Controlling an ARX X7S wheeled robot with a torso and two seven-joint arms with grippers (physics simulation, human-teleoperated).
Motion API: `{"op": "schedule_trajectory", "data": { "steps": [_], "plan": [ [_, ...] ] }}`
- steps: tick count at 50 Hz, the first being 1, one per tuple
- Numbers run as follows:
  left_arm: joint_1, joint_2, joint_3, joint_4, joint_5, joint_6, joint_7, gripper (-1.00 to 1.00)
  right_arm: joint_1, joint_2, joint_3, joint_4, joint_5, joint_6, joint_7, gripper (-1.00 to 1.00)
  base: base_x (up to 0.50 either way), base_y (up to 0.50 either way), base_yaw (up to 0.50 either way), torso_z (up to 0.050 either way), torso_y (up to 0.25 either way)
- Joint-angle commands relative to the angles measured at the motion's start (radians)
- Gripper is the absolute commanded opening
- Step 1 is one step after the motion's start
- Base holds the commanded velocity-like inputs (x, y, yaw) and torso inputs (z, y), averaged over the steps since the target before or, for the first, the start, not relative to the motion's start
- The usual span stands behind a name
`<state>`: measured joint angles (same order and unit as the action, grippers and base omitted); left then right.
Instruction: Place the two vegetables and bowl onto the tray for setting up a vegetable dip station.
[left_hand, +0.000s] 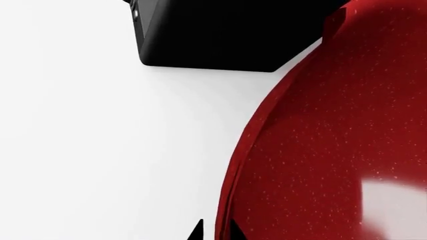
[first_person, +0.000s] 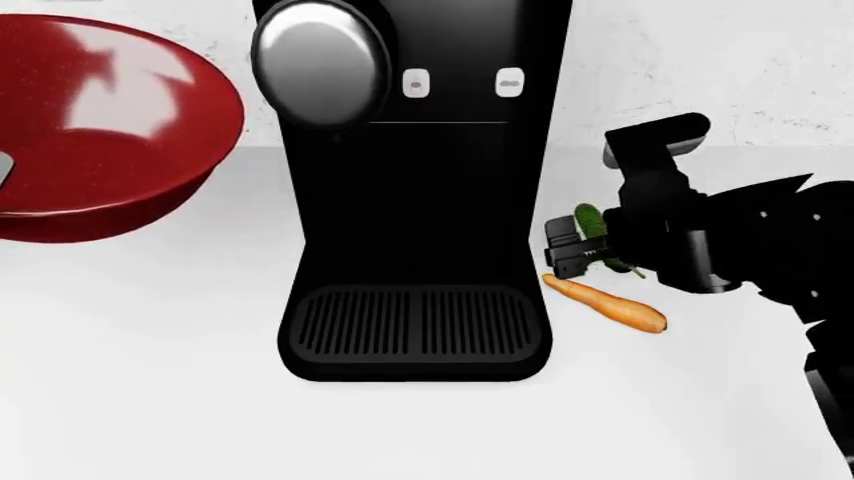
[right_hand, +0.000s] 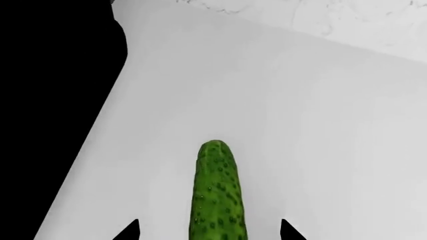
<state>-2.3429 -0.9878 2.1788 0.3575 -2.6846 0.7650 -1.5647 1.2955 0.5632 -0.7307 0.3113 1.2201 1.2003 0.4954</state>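
We see the right end effector (first_person: 571, 250) released, its fingertips straddling the cucumber (right_hand: 215, 195) near the bench's right edge, beside the carrot (first_person: 607, 304). The left end effector (left_hand: 215, 234) lifts the bowl (first_person: 100, 125) by its rim; no tray visible except the coffee machine's drip tray.

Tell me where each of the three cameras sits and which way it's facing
Head: above, facing forward and down at the coffee machine, carrot, right gripper.
Left wrist: by the left gripper, facing the bowl; fingertips show.
Right wrist: faces along the cucumber between its fingertips.
Shared: head also sees bowl and cucumber.
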Motion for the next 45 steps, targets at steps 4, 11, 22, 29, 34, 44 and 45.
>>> {"op": "schedule_trajectory", "data": {
  "steps": [4, 11, 22, 29, 34, 44, 45],
  "plan": [
    [-0.001, 0.007, -0.005, -0.011, 0.001, -0.004, 0.006, -1.00, -0.020, 0.005, -0.024, -0.007, -0.010, 0.006, 0.004, 1.00, 0.00, 0.00, 0.00, 0.000, 0.000],
    [0.002, 0.007, -0.004, -0.015, 0.004, -0.002, 0.008, -1.00, -0.044, 0.015, -0.035, -0.030, -0.024, -0.015, 0.007, -1.00, 0.00, 0.00, 0.00, 0.000, 0.000],
    [-0.004, 0.006, -0.001, 0.000, 0.008, 0.006, 0.003, -1.00, -0.089, 0.042, 0.002, -0.069, 0.010, -0.026, 0.061, -1.00, 0.00, 0.00, 0.00, 0.000, 0.000],
    [-0.009, 0.003, -0.004, -0.003, 0.012, -0.002, -0.002, -1.00, -0.097, 0.085, 0.056, -0.176, 0.052, -0.049, 0.095, -1.00, 0.00, 0.00, 0.00, 0.000, 0.000],
    [-0.008, 0.005, -0.008, -0.010, 0.012, -0.007, -0.001, -1.00, -0.075, 0.113, 0.103, -0.218, 0.076, -0.050, 0.170, -1.00, 0.00, 0.00, 0.00, 0.000, 0.000],
    [-0.011, 0.001, -0.014, -0.009, 0.016, -0.012, -0.004, -1.00, 0.000, 0.138, 0.142, -0.285, 0.112, -0.013, 0.248, -1.00, 0.00, 0.00, 0.00, 0.000, 0.000],
    [-0.011, 0.001, -0.015, -0.009, 0.016, -0.012, -0.004, -1.00, 0.005, 0.139, 0.144, -0.289, 0.117, -0.009, 0.253, -1.00, 0.00, 0.00, 0.00, 0.000, 0.000]
  ]
}}
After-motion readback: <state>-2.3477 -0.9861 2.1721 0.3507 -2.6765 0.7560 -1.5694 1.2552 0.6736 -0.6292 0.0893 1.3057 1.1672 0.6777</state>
